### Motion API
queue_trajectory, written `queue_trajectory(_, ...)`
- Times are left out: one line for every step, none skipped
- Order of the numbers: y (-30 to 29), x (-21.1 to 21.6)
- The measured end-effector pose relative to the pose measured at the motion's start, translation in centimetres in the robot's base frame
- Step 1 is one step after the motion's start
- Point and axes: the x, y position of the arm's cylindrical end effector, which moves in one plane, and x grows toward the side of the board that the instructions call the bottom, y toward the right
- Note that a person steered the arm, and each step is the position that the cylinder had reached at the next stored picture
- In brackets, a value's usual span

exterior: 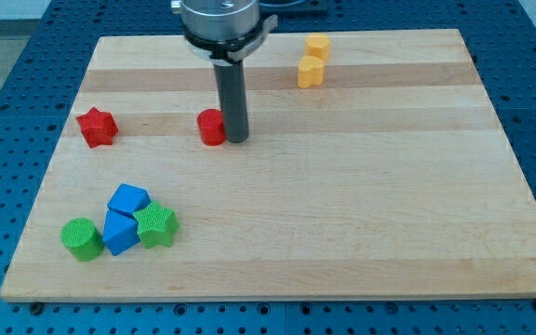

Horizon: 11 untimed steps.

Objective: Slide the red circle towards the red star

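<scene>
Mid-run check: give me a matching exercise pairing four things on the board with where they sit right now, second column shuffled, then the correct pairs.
Column one:
1. red circle
2. red star
3. yellow blocks
4. green and blue cluster

Column two:
A. near the view's top, right of centre
B. far at the view's left, mid-height
C. touching the left side of my tip
D. view's bottom left corner area

Pairs: 1-C, 2-B, 3-A, 4-D
</scene>
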Motion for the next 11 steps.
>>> queue_trajectory(-1.6, 0.0)
queue_trajectory(-1.5, 0.0)
queue_trajectory(-1.4, -0.6)
queue_trajectory(-1.4, -1.2)
queue_trajectory(-1.5, -1.2)
queue_trajectory(-2.0, -1.2)
queue_trajectory(-3.3, -1.2)
queue_trajectory(-4.1, -1.1)
queue_trajectory(-4.1, -1.3)
queue_trajectory(-4.1, -1.4)
queue_trajectory(-4.1, -1.9)
